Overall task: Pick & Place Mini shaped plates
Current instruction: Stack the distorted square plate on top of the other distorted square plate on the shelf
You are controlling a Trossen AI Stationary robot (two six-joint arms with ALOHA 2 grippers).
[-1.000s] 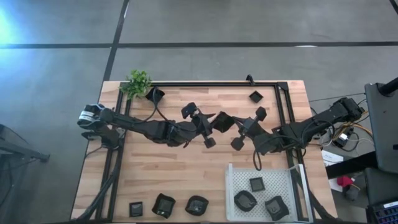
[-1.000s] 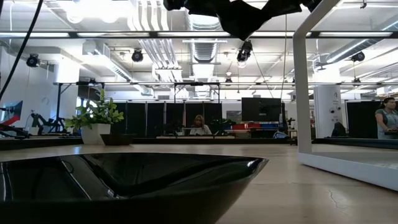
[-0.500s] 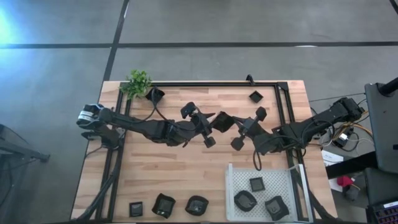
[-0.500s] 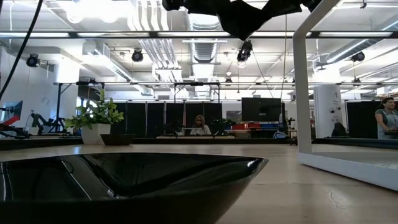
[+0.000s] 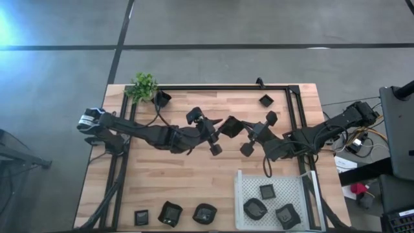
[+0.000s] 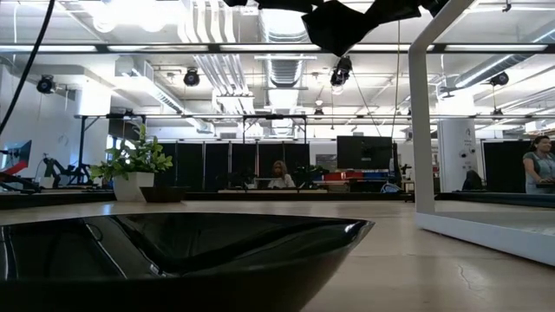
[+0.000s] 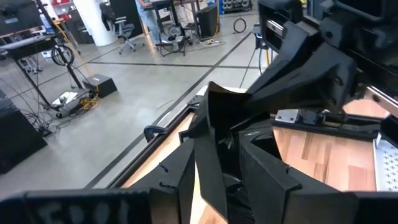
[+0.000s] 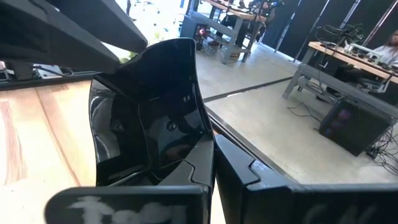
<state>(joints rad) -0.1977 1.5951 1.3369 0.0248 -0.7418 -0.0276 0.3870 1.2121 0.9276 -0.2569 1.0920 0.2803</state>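
One mini shaped plate point(image 5: 231, 125), black with a raised rim, hangs in the air above the table's middle between my two grippers. My right gripper point(image 5: 254, 134) comes from the table's right and is shut on it. My left gripper point(image 5: 208, 132) comes from the table's left and is open. Its fingers point(image 7: 184, 177) stand on either side of the plate's edge point(image 7: 213, 134), with a gap on one side. More black plates rest flat on the wood at the far edge point(image 5: 161, 98) point(image 5: 265, 100) and the near edge point(image 5: 170, 212). My right gripper pinches the plate's rim point(image 8: 186, 155) on the side toward the table's right. Its fingers point(image 8: 249, 180) come at it level from the table's right. The plate is lifted clear of the table and stands tilted on edge, rising beyond the fingers.
A white perforated tray point(image 5: 242, 184) at the near right holds three black plates point(image 5: 266, 191). Three more plates point(image 5: 141, 217) point(image 5: 204, 213) lie at the near edge. One plate point(image 6: 173, 251) fills the low view's foreground. A green plant point(image 5: 143, 86) stands at the far left corner. Black frame rails point(image 5: 220, 87) border the table.
My left gripper has drawn back a little toward the table's left. The plate has stayed in the air at my right gripper, which has kept still.
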